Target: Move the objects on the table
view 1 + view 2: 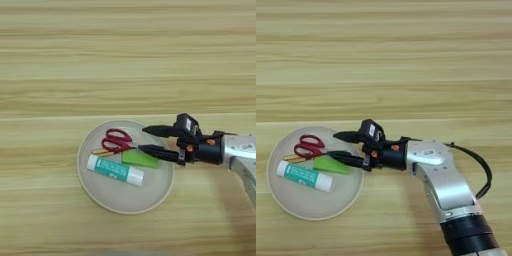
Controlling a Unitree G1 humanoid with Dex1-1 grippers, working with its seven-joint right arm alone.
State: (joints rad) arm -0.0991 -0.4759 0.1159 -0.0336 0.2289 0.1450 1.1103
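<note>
The small red-handled scissors (117, 140) lie in the upper part of the round beige plate (122, 197). Just below their handles an amber sliver of the screwdriver (100, 151) shows; the rest of it is hidden. The white glue stick with the teal label (115, 170) lies slanted across the plate's middle. My right gripper (143, 139) reaches in from the right over the plate's right side, open, with nothing between its two black fingers. Its lower finger (157, 151) runs along the top edge of a green block (140, 158), and its tip is near the scissors' blades.
The wooden table (125, 60) stretches wide behind and to the left of the plate. My silver forearm (441, 175) crosses the lower right, and a black cable (483, 170) loops beside it.
</note>
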